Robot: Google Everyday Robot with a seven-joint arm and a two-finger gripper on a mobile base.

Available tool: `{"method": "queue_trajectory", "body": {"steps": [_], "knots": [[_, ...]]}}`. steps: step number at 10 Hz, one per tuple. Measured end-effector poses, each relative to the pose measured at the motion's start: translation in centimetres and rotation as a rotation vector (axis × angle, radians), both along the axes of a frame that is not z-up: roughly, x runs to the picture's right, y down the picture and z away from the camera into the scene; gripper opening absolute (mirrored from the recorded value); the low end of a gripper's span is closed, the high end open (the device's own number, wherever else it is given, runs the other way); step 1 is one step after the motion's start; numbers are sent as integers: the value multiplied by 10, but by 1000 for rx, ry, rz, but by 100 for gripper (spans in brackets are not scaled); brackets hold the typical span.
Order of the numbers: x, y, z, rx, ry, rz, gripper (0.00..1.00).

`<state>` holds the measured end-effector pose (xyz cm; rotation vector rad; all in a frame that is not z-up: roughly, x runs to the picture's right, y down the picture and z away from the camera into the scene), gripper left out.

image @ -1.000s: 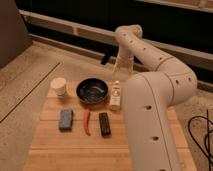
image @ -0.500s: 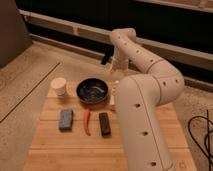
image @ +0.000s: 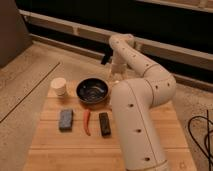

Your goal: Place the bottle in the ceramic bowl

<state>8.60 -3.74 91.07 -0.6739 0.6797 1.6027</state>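
Wooden table (image: 50, 145), pincer (image: 115, 75) spread wide, holding nothing, hanging just behind ceramic bowl (image: 92, 91)

From here the robot's thick white arm (image: 135, 115) blocks most of the right half of the slatted wooden counter (image: 55, 145). It also passes just to the right of the glossy dark blue-black ceramic bowl (image: 92, 91). The small whitish plastic bottle cannot be seen anywhere. The pale claw (image: 107, 59) hangs near the counter's far edge, below the wrist, and is too dim to read. The counter's near edge and the arm's base are cut off at the bottom. A black cable (image: 204, 135) runs off the right edge.
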Motion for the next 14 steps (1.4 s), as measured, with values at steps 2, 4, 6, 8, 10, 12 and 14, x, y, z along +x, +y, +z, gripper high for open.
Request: {"method": "queue_trajectory", "body": {"steps": [2, 4, 6, 8, 10, 12, 14], "knots": [[5, 8, 6, -26, 16, 0, 65], [8, 13, 10, -44, 32, 4, 65], [10, 11, 12, -46, 42, 5, 65], [18, 2, 12, -32, 61, 4, 65], [22, -6, 12, -18, 66, 3, 65], [17, -12, 16, 3, 60, 9, 65], [3, -37, 24, 99, 45, 12, 65]]}}
